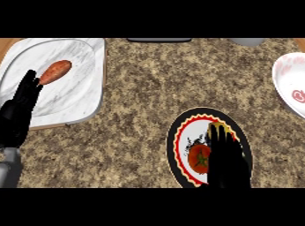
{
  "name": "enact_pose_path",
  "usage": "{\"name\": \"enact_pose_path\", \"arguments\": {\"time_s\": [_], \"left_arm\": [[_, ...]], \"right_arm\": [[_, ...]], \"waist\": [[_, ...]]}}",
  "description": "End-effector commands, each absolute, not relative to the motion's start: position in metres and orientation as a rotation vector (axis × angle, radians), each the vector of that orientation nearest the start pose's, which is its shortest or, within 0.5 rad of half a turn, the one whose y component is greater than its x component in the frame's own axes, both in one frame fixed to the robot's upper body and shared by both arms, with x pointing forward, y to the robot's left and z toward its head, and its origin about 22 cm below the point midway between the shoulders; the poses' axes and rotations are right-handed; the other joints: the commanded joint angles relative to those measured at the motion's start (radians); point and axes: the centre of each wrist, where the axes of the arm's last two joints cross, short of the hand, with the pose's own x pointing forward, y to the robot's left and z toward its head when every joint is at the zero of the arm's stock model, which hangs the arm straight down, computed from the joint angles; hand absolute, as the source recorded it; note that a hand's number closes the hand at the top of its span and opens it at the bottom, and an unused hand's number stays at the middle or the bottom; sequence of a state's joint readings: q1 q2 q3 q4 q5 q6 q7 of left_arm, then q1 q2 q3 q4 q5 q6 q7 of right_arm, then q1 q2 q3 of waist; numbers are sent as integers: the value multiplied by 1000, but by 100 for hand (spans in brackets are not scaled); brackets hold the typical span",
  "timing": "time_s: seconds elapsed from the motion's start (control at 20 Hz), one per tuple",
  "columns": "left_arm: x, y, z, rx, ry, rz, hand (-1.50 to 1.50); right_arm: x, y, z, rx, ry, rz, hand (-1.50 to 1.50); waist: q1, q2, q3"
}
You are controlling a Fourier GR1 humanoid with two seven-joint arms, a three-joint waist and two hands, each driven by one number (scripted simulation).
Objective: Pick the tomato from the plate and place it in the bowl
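Note:
A red tomato (198,159) lies on a black-rimmed plate (181,132) with a red and yellow ring, near the counter's front edge. My right hand (227,156) hovers over the right half of that plate, fingers straight, covering the tomato's right side. A white bowl (298,90) with red markings stands at the right edge, partly cut off. My left hand (15,112) rests open at the left edge, fingers pointing up.
A white marble tray (77,57) at the back left holds an orange sweet potato (55,71). A grey object (247,41) and a dark one (159,40) sit at the counter's far edge.

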State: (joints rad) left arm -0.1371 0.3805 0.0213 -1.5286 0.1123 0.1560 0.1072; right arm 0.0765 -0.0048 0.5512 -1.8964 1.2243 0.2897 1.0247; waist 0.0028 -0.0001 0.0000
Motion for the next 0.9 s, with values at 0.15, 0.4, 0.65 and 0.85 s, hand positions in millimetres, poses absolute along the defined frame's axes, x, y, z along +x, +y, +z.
{"name": "enact_pose_path", "arguments": {"time_s": [0.15, 0.4, 0.65, 0.85], "left_arm": [[274, 309, 53, 323, -1565, -52, 0], [264, 312, 44, 334, -1566, -76, 0], [276, 296, 49, 335, -1580, -65, 0], [279, 310, 43, 324, -1585, -70, 0]], "right_arm": [[193, -116, 49, -999, -770, 801, -150], [185, -111, 30, -1031, -765, 794, -150], [199, -121, 28, -1034, -747, 763, -150], [223, -123, 13, -915, -727, 801, 150]], "waist": [[-3, 0, 0], [-3, -1, 0], [-4, 0, 0], [-2, 2, 0]]}}
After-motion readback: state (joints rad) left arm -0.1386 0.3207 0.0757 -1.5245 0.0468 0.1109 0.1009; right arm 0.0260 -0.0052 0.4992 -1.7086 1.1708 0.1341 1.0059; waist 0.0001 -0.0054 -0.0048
